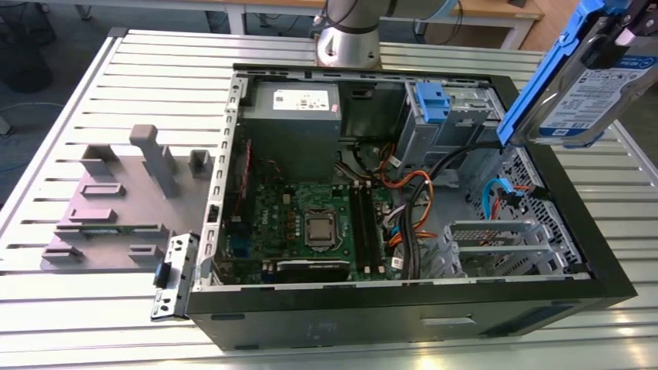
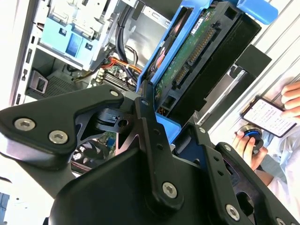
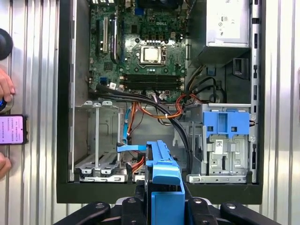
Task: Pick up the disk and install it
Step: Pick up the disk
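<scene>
The disk (image 1: 588,81), a silver hard drive with a white-and-blue label in a blue carrier bracket, hangs tilted in the air above the exterior view's right edge of the open computer case (image 1: 575,231). My gripper (image 2: 157,124) is shut on it, black fingers (image 2: 145,117) clamping the carrier's end. In the second wrist view the disk's green circuit board and connectors (image 2: 194,61) face the camera. In the first wrist view the blue carrier edge (image 3: 161,171) sits above the case's near wall, between the grey drive cage with the blue latch (image 3: 226,124) and an open metal bay (image 3: 98,140).
Inside the case lie the motherboard (image 1: 308,220), the grey power supply (image 1: 293,104) and black, orange and blue cables (image 1: 411,193). A grey fixture block (image 1: 123,200) stands on the slatted table. A person's hand holds a phone (image 3: 11,129) beside the case.
</scene>
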Controlling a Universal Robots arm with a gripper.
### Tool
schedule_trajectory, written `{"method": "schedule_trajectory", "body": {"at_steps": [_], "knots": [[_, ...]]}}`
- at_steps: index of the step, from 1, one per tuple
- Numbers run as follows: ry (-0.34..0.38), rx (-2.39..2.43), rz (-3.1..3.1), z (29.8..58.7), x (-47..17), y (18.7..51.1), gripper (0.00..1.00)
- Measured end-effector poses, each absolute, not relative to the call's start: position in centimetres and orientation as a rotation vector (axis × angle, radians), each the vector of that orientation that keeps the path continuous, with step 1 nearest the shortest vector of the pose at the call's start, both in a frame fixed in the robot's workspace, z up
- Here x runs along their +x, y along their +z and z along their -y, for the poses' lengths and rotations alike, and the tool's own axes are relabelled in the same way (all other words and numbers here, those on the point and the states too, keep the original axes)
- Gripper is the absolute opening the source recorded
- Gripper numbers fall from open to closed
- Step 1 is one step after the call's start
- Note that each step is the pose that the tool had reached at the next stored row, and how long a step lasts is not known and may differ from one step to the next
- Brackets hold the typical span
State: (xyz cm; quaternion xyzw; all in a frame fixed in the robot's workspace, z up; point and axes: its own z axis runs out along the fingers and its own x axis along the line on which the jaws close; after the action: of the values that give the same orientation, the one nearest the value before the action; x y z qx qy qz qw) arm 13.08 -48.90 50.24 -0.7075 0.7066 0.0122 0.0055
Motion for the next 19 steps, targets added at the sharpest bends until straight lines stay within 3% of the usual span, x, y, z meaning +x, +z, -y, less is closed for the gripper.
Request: {"method": "schedule_trajectory", "body": {"at_steps": [19], "knots": [[0.039,-2.215,-2.212,50.7,12.3,50.0,0.37]]}}
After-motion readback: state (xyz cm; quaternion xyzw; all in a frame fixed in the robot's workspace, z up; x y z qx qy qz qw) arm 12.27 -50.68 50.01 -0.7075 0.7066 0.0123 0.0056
